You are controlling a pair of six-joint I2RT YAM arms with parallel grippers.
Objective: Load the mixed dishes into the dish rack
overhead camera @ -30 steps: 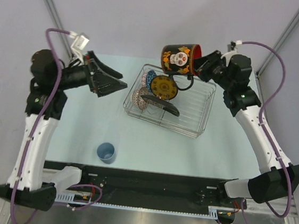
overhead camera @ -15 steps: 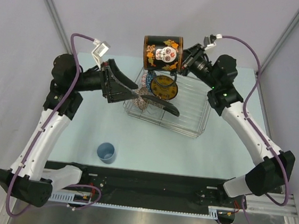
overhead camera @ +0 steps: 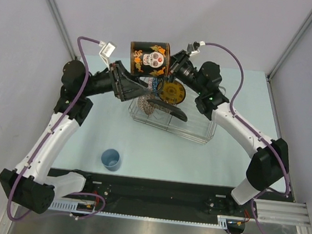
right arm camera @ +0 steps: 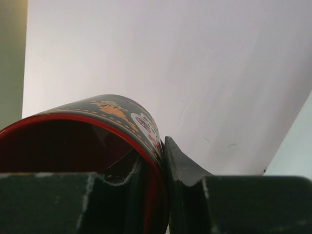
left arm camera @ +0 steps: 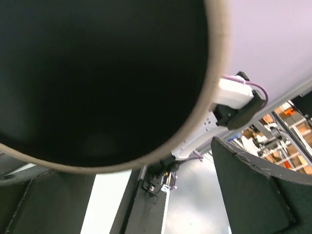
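The black mug [overhead camera: 149, 59] with the skull print lies on its side in the air, above the far left corner of the silver wire dish rack [overhead camera: 200, 120]. My right gripper [overhead camera: 172, 67] is shut on its rim, one finger inside the red interior and one outside [right arm camera: 156, 151]. My left gripper [overhead camera: 127, 83] is open just below and left of the mug's base. That base [left arm camera: 97, 73] fills the left wrist view, with one finger [left arm camera: 258, 195] beside it. The yellow plate [overhead camera: 171, 91], dark square plate [overhead camera: 170, 110] and pinkish bowl [overhead camera: 146, 102] stand in the rack. The light-blue cup [overhead camera: 110, 158] stands on the table.
The blue bowl is partly hidden behind the mug. The rack sits at the far middle of the pale table [overhead camera: 230, 153]. Grey walls and slanted frame posts [overhead camera: 55, 11] close in the back and sides. The black base rail [overhead camera: 159, 193] runs along the near edge.
My right arm has carried the mug to the left, from over the rack's far side to past its left corner. My left arm has swung right and slightly down to meet the mug's base.
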